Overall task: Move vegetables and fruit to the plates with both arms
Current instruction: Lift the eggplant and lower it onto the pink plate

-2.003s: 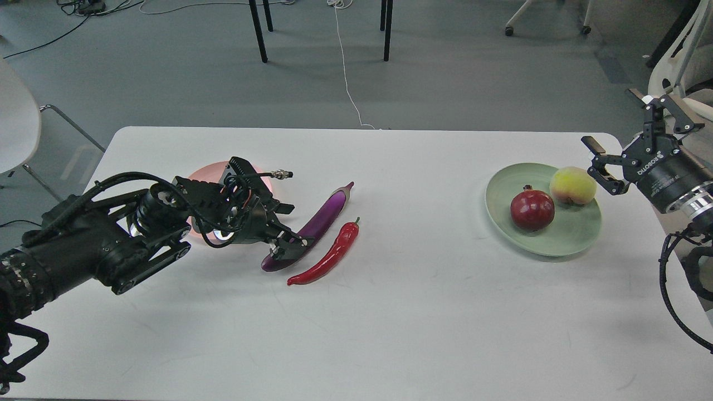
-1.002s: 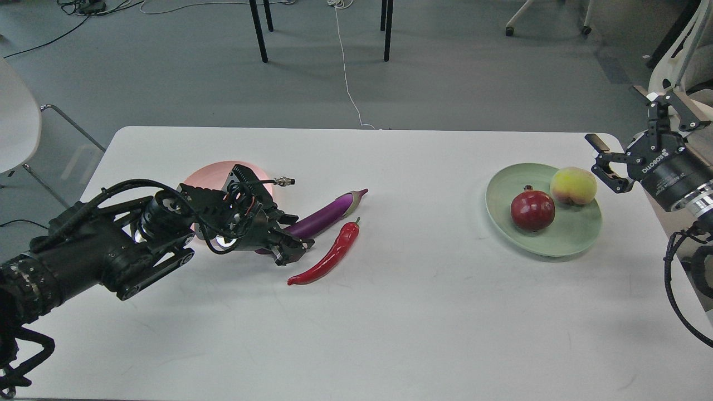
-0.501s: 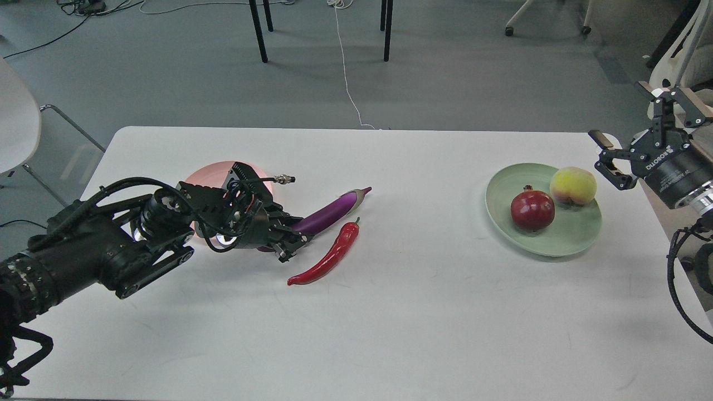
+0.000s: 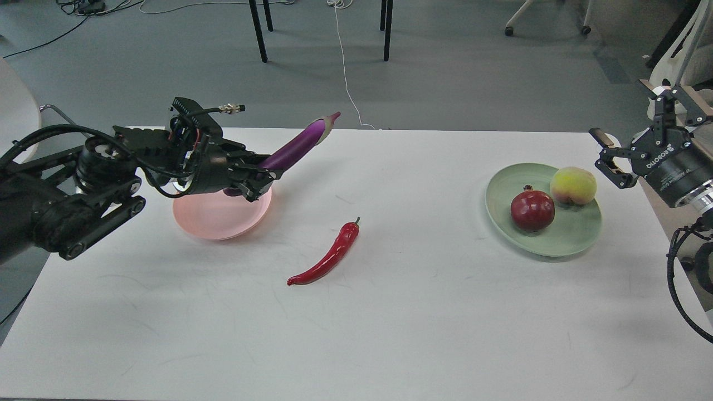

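Left gripper (image 4: 262,179) was clamped on the lower end of the eggplant (image 4: 298,147), fingers pinching the purple body from both sides. The eggplant was off the table, tilted up and to the right, its pale stem cap the highest and farthest point. The gripped end hung over the right part of the pink plate (image 4: 214,217); whether it touched the plate could not be told, as the gripper hid that spot. The left arm came in from the left edge, above the plate's left half, with a cable connector sticking up from the wrist.

The pink plate sat on the left part of the white table (image 4: 390,312), with nothing seen lying in its visible part.

The chili pepper (image 4: 327,257) lay flat on the table near the middle, to the right of and nearer than the pink plate, well apart from it, stem end pointing away from the robot.

Right gripper (image 4: 626,139) stood with its fingers spread wide and nothing between them, held above the table's far right corner, just beside the green plate (image 4: 574,236).

The green plate held the pomegranate (image 4: 532,209) at its centre-left and the peach (image 4: 572,186) at its far right rim; the two fruits sat close, touching or nearly so.
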Controlling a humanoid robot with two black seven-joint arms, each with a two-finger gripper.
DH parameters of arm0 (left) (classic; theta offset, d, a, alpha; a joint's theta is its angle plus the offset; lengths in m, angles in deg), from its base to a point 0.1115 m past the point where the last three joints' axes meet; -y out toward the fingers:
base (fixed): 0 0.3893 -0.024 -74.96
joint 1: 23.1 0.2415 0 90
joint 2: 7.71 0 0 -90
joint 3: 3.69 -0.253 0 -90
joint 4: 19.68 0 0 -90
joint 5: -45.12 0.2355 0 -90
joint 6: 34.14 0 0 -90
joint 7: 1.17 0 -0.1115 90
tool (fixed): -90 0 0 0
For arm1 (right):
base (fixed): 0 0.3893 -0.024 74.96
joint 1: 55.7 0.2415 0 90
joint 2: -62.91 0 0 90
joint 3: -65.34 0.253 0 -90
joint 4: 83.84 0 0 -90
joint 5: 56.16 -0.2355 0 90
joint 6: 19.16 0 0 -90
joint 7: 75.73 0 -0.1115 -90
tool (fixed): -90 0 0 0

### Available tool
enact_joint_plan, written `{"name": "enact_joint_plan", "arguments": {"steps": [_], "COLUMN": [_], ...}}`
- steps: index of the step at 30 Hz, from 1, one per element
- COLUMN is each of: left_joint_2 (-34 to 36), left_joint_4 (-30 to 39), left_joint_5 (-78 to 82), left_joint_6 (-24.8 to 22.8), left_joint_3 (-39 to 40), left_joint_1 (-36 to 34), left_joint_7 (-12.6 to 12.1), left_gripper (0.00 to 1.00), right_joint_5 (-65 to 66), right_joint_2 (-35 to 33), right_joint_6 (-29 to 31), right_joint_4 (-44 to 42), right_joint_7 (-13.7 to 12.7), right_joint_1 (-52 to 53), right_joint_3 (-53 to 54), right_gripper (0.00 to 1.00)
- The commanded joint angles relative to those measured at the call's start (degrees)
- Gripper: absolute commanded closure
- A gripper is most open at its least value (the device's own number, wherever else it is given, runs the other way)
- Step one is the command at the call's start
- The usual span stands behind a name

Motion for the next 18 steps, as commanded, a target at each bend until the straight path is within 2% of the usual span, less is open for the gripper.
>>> {"name": "enact_joint_plan", "arguments": {"steps": [1,8,13,14,18], "left_joint_2": [3.1,4.3,3.4,3.4,3.3], "left_joint_4": [-1.1,-3.6,-7.2,-7.6,-7.7], "left_joint_5": [-2.2,-4.5,-4.7,-4.8,-6.0], "left_joint_6": [-0.5,-0.2,0.1,0.1,0.3], "left_joint_3": [0.0,0.4,0.5,0.6,0.7], "left_joint_1": [2.9,7.7,8.3,8.3,8.3], "left_joint_7": [0.1,0.1,-0.1,0.0,-0.1], "left_gripper": [0.81,0.8,0.76,0.74,0.51], "right_joint_5": [0.1,0.1,0.1,0.1,0.3], "right_joint_2": [0.0,-0.1,-0.4,-0.4,-0.4], "right_joint_6": [0.0,0.0,0.0,0.0,0.0], "right_joint_4": [0.1,0.5,0.8,0.9,0.9], "right_joint_7": [0.0,0.0,0.0,0.0,0.0], "right_joint_1": [0.0,0.0,-0.4,-0.4,-0.4], "right_joint_3": [-0.1,-0.2,-0.1,-0.1,-0.2], "right_gripper": [0.02,0.02,0.02,0.02,0.02]}}
